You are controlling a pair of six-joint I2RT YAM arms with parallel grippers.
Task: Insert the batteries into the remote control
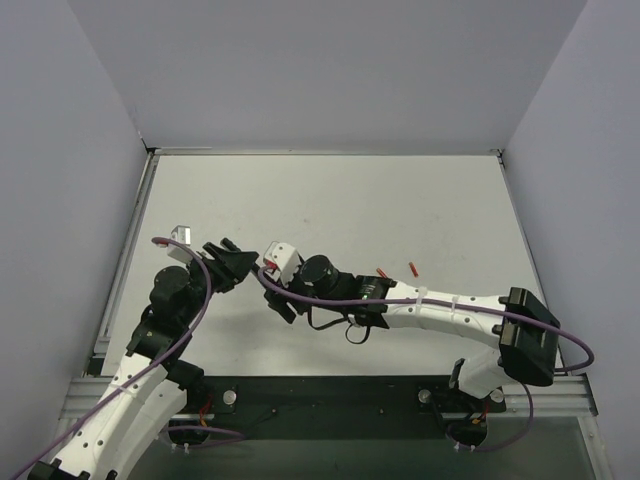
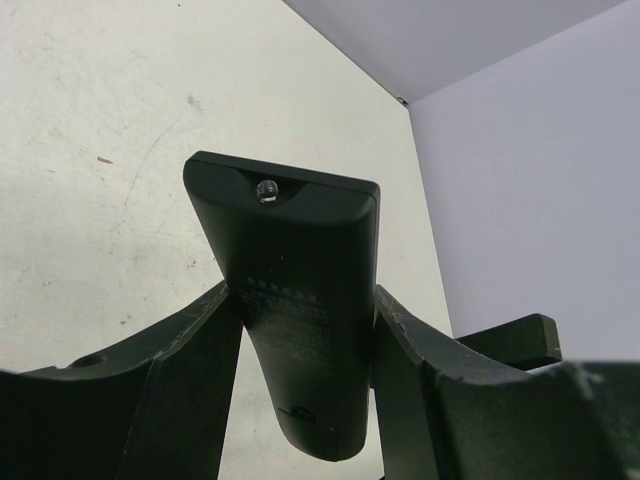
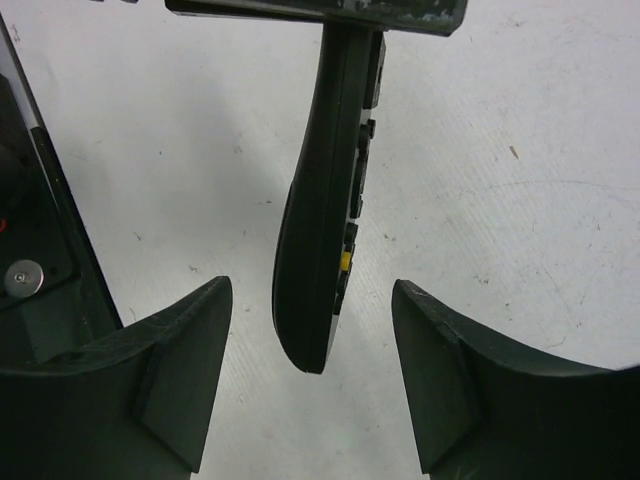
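Fingers [image 2: 190, 350] of the left gripper [image 2: 305, 305] are clamped on the remote control [image 2: 290, 240] across its narrow sides. Its labelled back and clear emitter bulb [image 2: 266, 190] are turned to the wrist camera. Holding it by the edges, apparently off the table [image 1: 330, 200], probably leaves the back free for the other arm. The right gripper [image 3: 312, 300] faces it with jaws apart, one finger either side of the remote's rounded free end, touching neither face. It looks poised to work on that end. Whether the back is open, I cannot tell. Both batteries [image 1: 382, 272] lie on the table behind the right gripper, beside its forearm, not yet loaded.
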